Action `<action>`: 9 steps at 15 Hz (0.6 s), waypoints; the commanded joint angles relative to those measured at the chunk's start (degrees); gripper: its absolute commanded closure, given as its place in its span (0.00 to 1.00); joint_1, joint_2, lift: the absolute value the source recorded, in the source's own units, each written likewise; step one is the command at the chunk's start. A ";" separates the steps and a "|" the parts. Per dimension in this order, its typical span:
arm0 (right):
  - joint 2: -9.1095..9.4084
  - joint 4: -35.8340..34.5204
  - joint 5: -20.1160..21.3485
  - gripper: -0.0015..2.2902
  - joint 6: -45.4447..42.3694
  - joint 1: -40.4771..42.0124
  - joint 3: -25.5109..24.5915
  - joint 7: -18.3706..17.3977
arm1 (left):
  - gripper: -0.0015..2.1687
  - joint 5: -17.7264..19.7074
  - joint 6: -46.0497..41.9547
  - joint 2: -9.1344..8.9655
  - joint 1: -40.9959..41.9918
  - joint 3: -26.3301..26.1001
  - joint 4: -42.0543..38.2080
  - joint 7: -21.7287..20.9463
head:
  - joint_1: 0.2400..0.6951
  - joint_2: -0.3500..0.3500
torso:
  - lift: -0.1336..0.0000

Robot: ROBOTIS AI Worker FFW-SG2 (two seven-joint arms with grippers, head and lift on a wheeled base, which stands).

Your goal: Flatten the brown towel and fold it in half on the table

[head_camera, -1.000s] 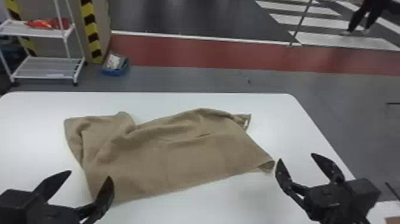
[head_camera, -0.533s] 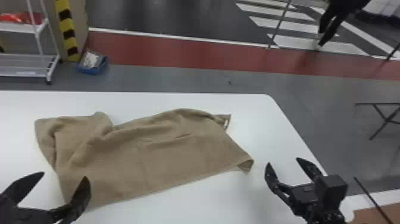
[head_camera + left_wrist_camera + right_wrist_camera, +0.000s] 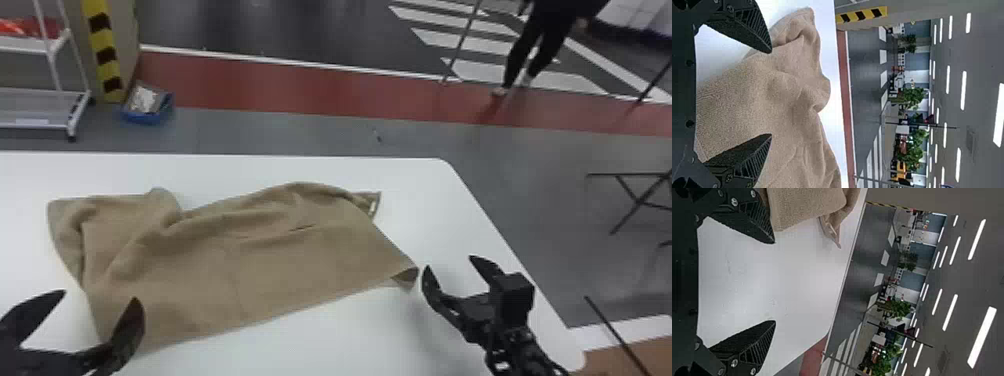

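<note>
since the brown towel (image 3: 240,265) sits rumpled on the table (image 3: 310,345), we're looking ahead and right of our left gripper (image 3: 100,297), which seems nearer, and left of our right gripper (image 3: 449,263). both have fingers spread, holding nothing. its long axis runs left to right, right end angled slightly away.

Long white lights (image 3: 998,113) glow up high in both wrist views. The table (image 3: 330,345) is bright, with a soft gray shadow (image 3: 431,327) on it.
</note>
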 commanded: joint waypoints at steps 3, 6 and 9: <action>-0.02 0.88 3.15 0.08 1.68 -1.37 4.42 0.00 | 0.06 0.05 0.02 -0.15 -0.60 0.01 0.89 0.00 | 1.00 0.15 | 0.04; -0.02 0.88 3.68 0.08 1.86 -1.37 4.68 0.00 | 0.06 0.23 0.02 -0.15 -0.95 0.27 1.24 0.00 | 1.00 0.20 | 0.04; -0.02 -1.14 2.80 0.08 1.86 0.30 4.15 0.79 | 0.06 0.49 0.02 -0.15 -1.39 0.45 1.42 0.00 | 1.00 0.21 | 0.04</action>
